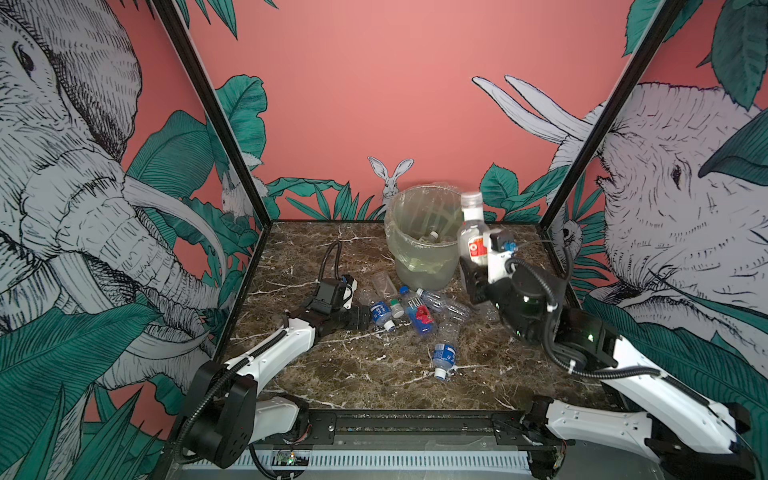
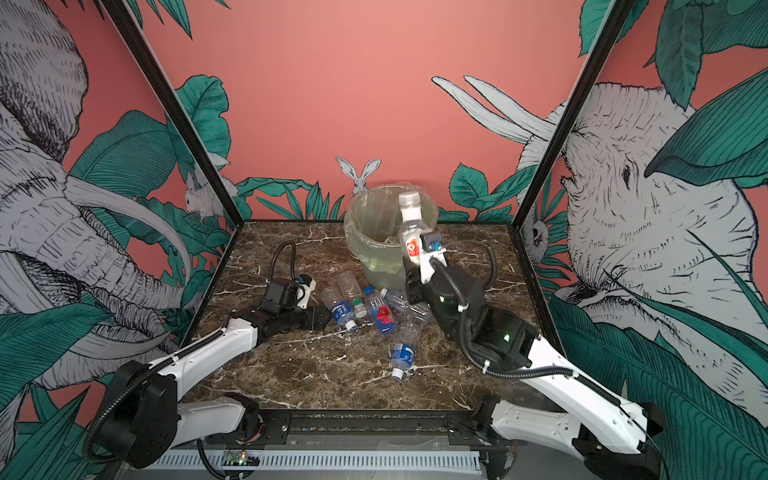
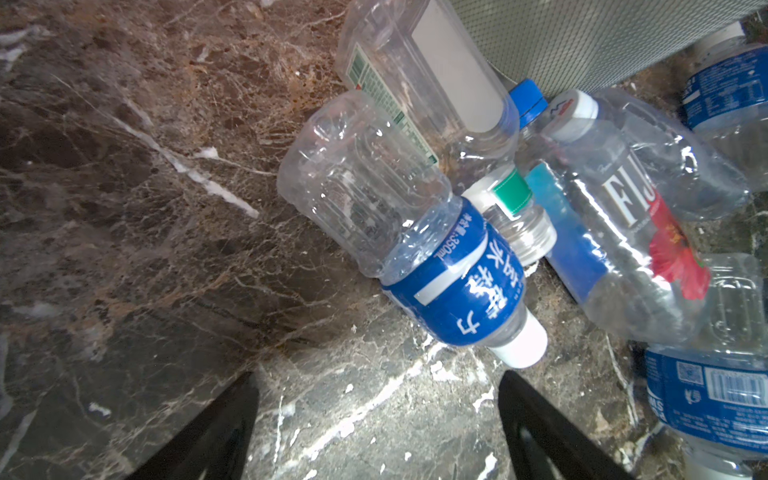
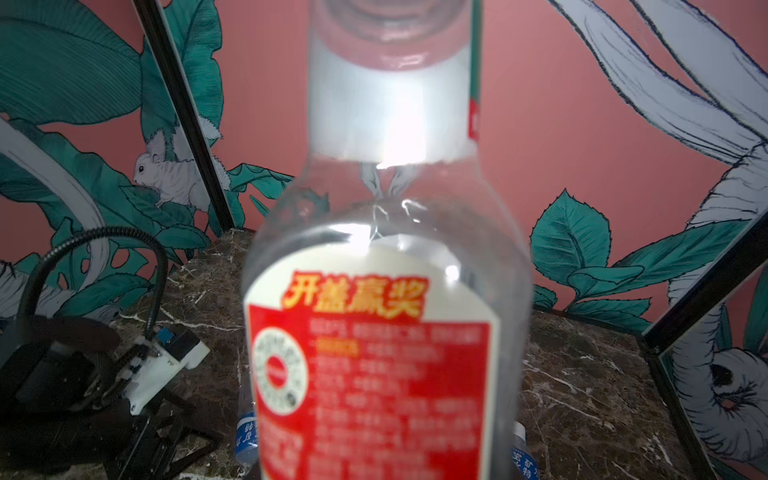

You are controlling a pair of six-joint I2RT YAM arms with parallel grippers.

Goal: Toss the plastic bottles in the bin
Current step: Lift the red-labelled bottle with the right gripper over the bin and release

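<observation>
A dark brown marbled counter [image 1: 332,374] with white veins carried everything. A translucent bin [image 1: 415,266] with a yellowish liner stood upright near the middle of its back edge. Just in front of the bin, several clear bottles [image 1: 436,300] lay on their sides in a loose cluster, among them a blue-label bottle [image 1: 380,312] beside a Fiji bottle [image 1: 419,316]. A lone bottle [image 1: 444,355], also blue-labelled, lay apart nearer the front, its white cap pointing forward.
</observation>
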